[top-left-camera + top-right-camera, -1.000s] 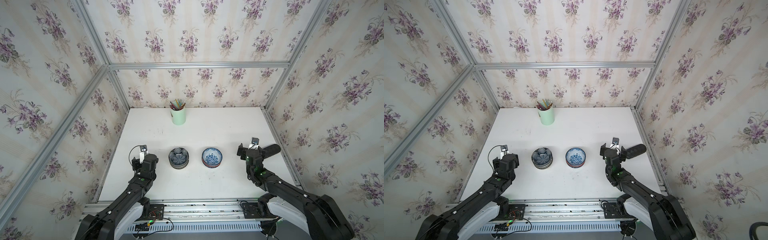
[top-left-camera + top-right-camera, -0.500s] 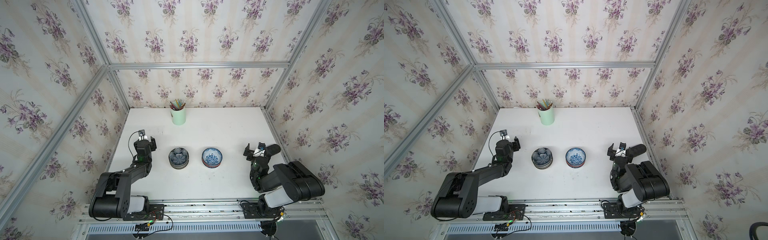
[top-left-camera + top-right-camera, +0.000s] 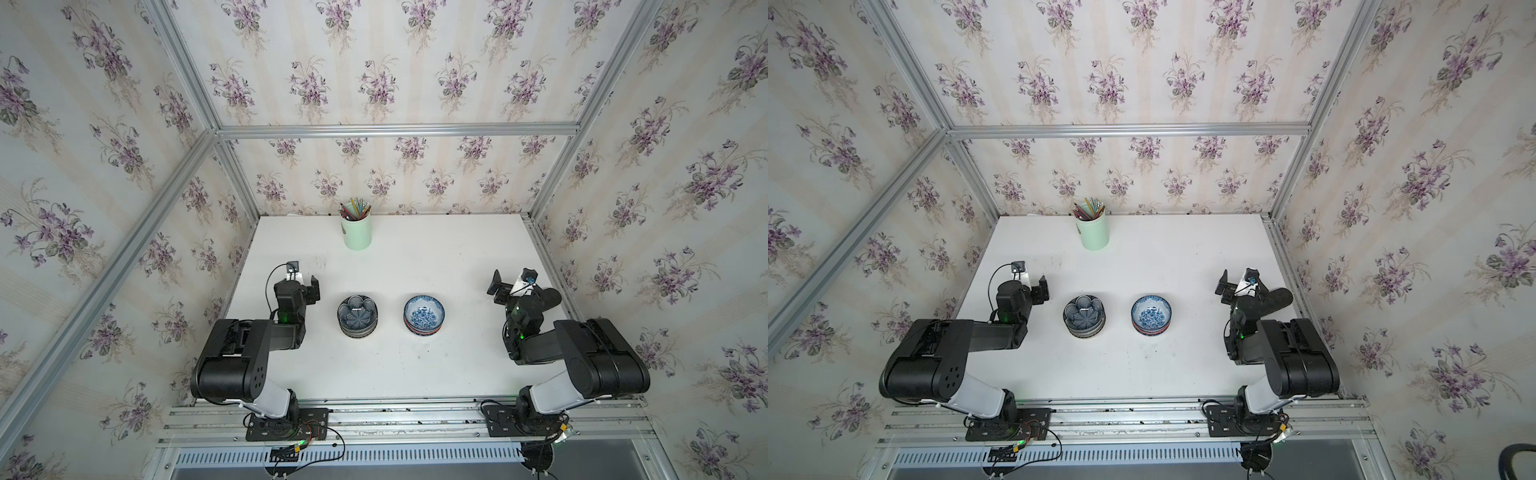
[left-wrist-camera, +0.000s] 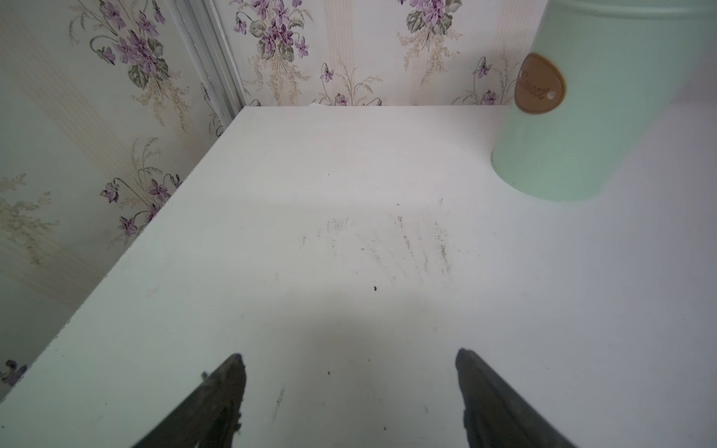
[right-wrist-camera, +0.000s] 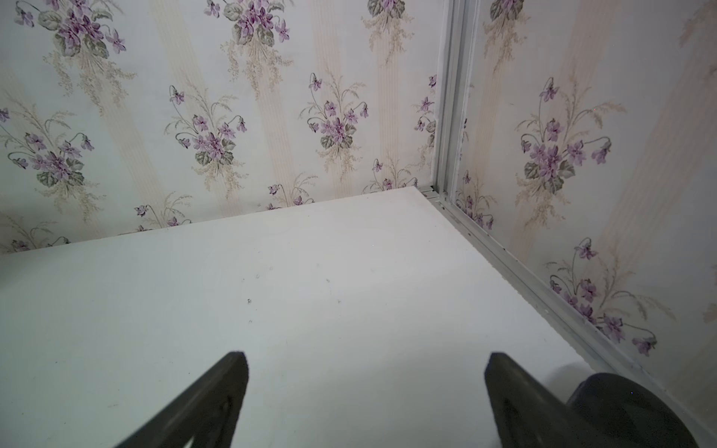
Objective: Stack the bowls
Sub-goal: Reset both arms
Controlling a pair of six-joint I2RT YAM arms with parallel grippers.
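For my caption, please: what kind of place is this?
Likely a robot test booth dressed as a home: floral wallpaper on aluminium framing, left arm and right arm bolted to a rail, white table.

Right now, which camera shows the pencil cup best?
A top view: both top views show the whole green cup and its pencils. The left wrist view crops off its top; the right wrist view misses it.

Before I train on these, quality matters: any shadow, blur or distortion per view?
Left wrist view: a soft grey shadow on the table ahead of the left gripper; the mint cup is cropped. Right wrist view: even light, the right gripper dark, without detail. Both top views: even light, no glare, the bowls sharp, walls splayed by the wide lens.
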